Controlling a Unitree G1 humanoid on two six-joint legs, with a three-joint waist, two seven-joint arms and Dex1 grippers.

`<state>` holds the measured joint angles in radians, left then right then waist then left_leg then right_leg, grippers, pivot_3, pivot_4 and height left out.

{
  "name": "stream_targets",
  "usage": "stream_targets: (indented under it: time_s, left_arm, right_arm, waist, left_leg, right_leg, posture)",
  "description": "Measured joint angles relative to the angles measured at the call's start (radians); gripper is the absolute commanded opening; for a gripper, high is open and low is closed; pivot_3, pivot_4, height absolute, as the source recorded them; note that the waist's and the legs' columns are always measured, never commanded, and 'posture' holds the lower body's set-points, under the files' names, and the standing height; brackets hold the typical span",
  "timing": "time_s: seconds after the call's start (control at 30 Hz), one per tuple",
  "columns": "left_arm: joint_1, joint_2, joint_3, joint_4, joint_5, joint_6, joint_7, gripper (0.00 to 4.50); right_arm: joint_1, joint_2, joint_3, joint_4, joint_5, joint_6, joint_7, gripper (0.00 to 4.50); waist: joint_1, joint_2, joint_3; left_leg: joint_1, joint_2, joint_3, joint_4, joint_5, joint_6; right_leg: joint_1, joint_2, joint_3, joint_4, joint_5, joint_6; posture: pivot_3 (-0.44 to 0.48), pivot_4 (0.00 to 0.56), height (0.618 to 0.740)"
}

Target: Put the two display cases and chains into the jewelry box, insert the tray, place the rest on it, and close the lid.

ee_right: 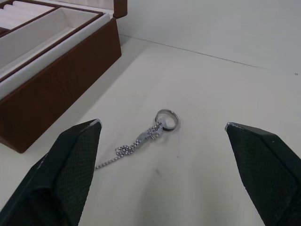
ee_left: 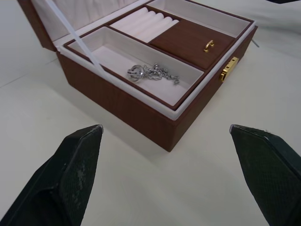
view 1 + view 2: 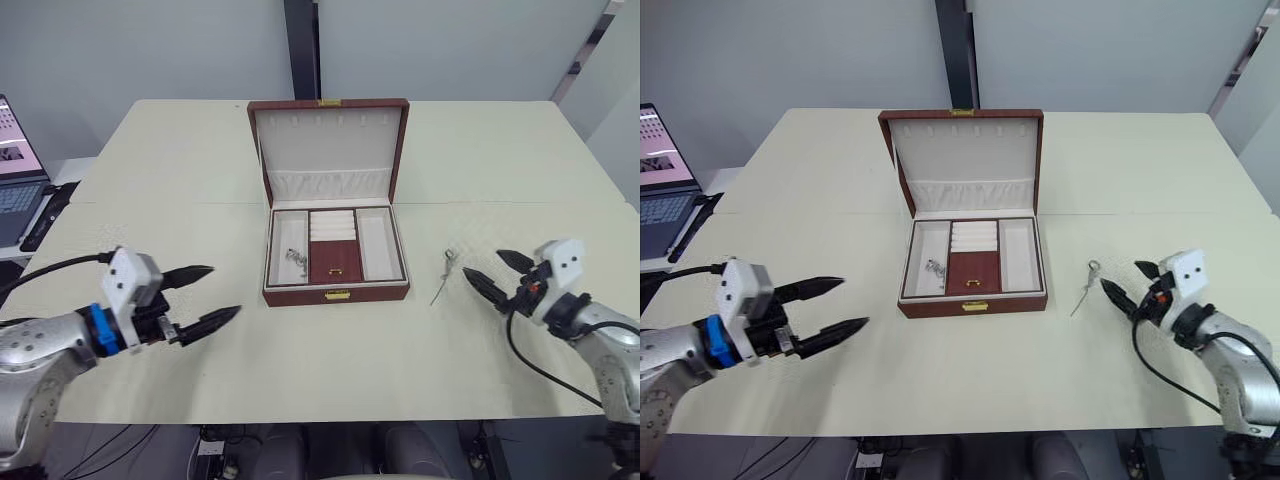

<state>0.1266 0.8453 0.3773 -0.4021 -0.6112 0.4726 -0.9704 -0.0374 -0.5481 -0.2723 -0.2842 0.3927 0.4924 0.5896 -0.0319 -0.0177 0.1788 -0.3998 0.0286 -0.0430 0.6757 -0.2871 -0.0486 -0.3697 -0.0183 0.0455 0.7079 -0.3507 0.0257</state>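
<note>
The jewelry box [image 3: 336,293] stands open at the table's middle, its lid [image 3: 330,135] upright behind it. The tray [image 3: 335,262] sits inside the box. A silver chain [image 2: 153,73] lies in the tray's left compartment. A second chain [image 1: 146,136] with a ring at one end lies on the table to the right of the box. My right gripper [image 3: 482,262] is open just right of that chain, with nothing between its fingers. My left gripper [image 3: 224,290] is open and empty, left of the box near the front edge. The two display cases are hidden.
A laptop [image 3: 15,170] sits on a side surface at the far left. The cream table [image 3: 480,160] runs wide around the box, with its front edge [image 3: 330,415] close below both grippers.
</note>
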Motion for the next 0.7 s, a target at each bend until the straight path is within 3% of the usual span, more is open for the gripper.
stream_targets:
  time_s: [0.2, 0.4, 0.7]
  left_arm:
    - [-0.081, -0.029, -0.123, -0.07, -0.01, 0.025, 0.019, 4.5]
    - [-0.141, -0.049, -0.243, -0.141, -0.022, 0.046, 0.017, 4.5]
    - [-0.138, -0.049, -0.289, -0.156, -0.021, 0.041, -0.002, 4.5]
  right_arm:
    - [0.026, 0.142, 0.078, -0.096, -0.071, 0.027, -0.193, 4.49]
    - [0.014, 0.227, 0.15, -0.059, -0.166, 0.051, -0.337, 4.49]
    - [-0.044, 0.309, 0.201, 0.014, -0.263, 0.061, -0.46, 4.49]
  waist:
    - [0.0, 0.0, 0.0]
    - [-0.004, 0.0, 0.0]
    - [-0.003, 0.0, 0.0]
  left_leg:
    - [0.0, -0.001, 0.001, 0.0, 0.0, 0.0]
    - [0.0, 0.0, 0.002, 0.0, 0.0, 0.0]
    - [0.001, -0.001, 0.003, 0.0, 0.0, 0.0]
  right_leg:
    - [0.0, 0.0, 0.0, 0.0, 0.0, 0.0]
    - [-0.001, 0.001, 0.0, 0.001, 0.0, 0.0]
    - [-0.002, 0.001, 0.0, 0.002, 0.0, 0.0]
  posture:
    - [0.0, 0.15, 0.74]
    - [0.0, 0.15, 0.74]
    - [0.0, 0.15, 0.74]
